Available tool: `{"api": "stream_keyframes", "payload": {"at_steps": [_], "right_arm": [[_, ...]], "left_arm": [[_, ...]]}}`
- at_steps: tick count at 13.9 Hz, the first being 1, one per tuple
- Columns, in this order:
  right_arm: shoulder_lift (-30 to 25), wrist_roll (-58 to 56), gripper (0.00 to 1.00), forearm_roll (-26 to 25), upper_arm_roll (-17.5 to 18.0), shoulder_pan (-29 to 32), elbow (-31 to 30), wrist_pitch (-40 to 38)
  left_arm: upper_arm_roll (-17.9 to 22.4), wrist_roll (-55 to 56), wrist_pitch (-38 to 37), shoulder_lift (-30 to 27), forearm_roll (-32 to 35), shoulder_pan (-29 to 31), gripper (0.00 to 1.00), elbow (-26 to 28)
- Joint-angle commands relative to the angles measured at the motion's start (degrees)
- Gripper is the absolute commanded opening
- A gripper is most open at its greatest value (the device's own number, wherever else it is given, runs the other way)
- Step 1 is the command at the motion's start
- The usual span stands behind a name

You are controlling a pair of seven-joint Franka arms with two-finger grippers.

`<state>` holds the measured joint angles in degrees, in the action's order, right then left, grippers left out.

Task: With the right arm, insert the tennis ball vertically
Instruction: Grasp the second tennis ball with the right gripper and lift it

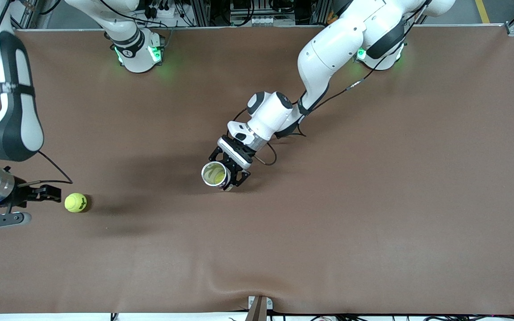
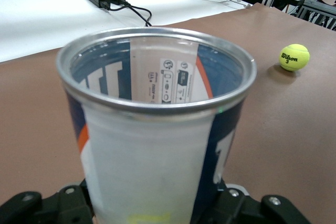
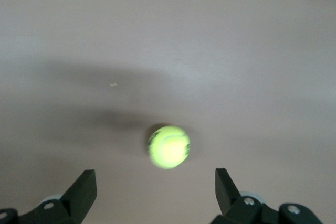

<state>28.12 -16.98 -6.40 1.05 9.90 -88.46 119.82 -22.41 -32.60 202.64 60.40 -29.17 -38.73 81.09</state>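
Toward the right arm's end of the table, at nine o'clock, my right gripper [image 1: 38, 206] hovers spread beside the tennis ball [image 1: 76, 202]; closing off-centre could roll it away. My left gripper [image 1: 229, 166] pinches the can [image 1: 215, 174].

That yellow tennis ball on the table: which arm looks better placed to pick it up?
The right arm. Its tool is open right beside the tennis ball at its end of the table, the ball lying loose ahead of its fingers. The left tool is busy holding the can mid-table.
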Motion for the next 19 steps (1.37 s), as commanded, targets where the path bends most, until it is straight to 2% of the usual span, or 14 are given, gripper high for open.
{"api": "stream_keyframes", "payload": {"at_steps": [1,2,5,8,11,17,19], "right_arm": [[-0.17,-1.83,1.00,-0.90,1.32,2.58,-6.44,7.34],[0.87,-1.83,1.00,-0.72,1.32,2.84,-6.98,8.67],[4.92,-2.00,1.00,-0.72,1.32,4.59,-8.12,12.97],[5.28,-2.09,1.00,-0.37,1.32,5.04,-12.86,19.38],[6.16,-1.92,1.00,-0.11,1.67,5.91,-16.03,24.49],[8.00,-2.01,1.00,2.00,2.46,6.53,-16.30,25.47],[8.00,-2.09,0.32,2.00,2.82,6.88,-16.30,25.38]], "left_arm": [[0.35,0.34,0.91,0.95,-1.15,-0.91,0.80,-1.81],[0.35,0.43,0.91,0.95,-1.24,-0.91,0.87,-1.81],[0.35,0.43,0.91,0.95,-1.24,-0.91,0.92,-1.81],[0.35,0.43,0.91,0.95,-1.24,-0.91,0.96,-1.73],[0.35,0.43,0.91,0.95,-1.24,-0.91,0.96,-1.73],[0.35,0.95,0.91,0.34,-1.94,-1.00,0.97,-1.20],[0.35,0.96,0.91,-0.01,-2.29,-1.00,0.98,-1.02]]}}
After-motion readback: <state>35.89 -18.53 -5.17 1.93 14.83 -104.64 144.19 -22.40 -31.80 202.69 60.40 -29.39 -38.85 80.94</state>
